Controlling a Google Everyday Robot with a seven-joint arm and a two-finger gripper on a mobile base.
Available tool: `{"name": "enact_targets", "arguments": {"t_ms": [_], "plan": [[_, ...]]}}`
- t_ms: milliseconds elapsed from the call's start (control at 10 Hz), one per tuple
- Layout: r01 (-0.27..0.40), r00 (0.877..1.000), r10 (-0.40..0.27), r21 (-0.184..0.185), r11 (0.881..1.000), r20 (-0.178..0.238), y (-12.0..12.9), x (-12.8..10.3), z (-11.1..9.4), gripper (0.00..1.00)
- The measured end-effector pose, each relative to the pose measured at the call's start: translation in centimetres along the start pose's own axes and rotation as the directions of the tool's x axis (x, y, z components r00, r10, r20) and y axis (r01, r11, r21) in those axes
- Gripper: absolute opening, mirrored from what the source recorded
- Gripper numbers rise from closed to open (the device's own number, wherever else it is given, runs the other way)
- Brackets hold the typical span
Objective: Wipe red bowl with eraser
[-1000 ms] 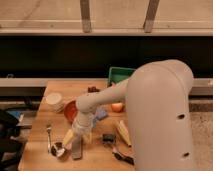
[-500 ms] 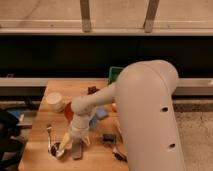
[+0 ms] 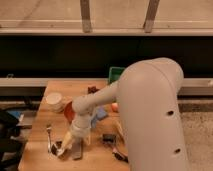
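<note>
The wooden table [image 3: 40,125] narrows toward the far side, where its far edge runs below a dark wall panel. Its left edge slants down to the bottom of the view. The near edge is cut off.

The white arm [image 3: 150,115] comes in from the right and covers the whole right part of the tabletop. Its forearm reaches left and near across the middle. The gripper [image 3: 61,149] hangs low over the near-left part of the table, close to the left edge, with its jaws spread wide. The eraser can be made out between them.

The eraser [image 3: 78,149] lies flat below the gripper, with its long side pointing near to far. Whether a finger touches it cannot be told.

The red bowl [image 3: 68,111] sits farther back, behind the wrist, and only its left rim shows past the arm. A pale bowl [image 3: 54,101] stands just beside it on the far left, near the table's left edge. A thin utensil [image 3: 49,134] lies between that bowl and the gripper, along the left edge.

Right of the forearm lie a blue pad [image 3: 101,114] and a small dark object [image 3: 108,137]. A green bin [image 3: 116,74] sits at the far edge.

Bare wood shows in the far-left corner and in a strip along the left edge. The near-left patch around the gripper is hemmed in by the utensil and the eraser.
</note>
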Motion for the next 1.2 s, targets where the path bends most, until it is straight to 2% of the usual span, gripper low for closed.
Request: {"name": "enact_targets", "arguments": {"t_ms": [200,400,500,700,1200], "plan": [[-0.049,0.996,0.046,0.043,0.998,0.073,-0.9,1.0,-3.0,0.8],[-0.104,0.983,0.095,0.052,0.993,0.16,-2.3,1.2,-5.3,0.8],[-0.115,0.978,0.103,0.056,0.992,0.182,-2.6,1.0,-5.9,0.8],[-0.124,0.974,0.108,0.07,0.99,0.199,-3.0,-0.3,-6.3,0.8],[-0.109,0.983,0.083,0.153,0.982,0.163,-1.7,-2.1,-4.5,0.8]]}}
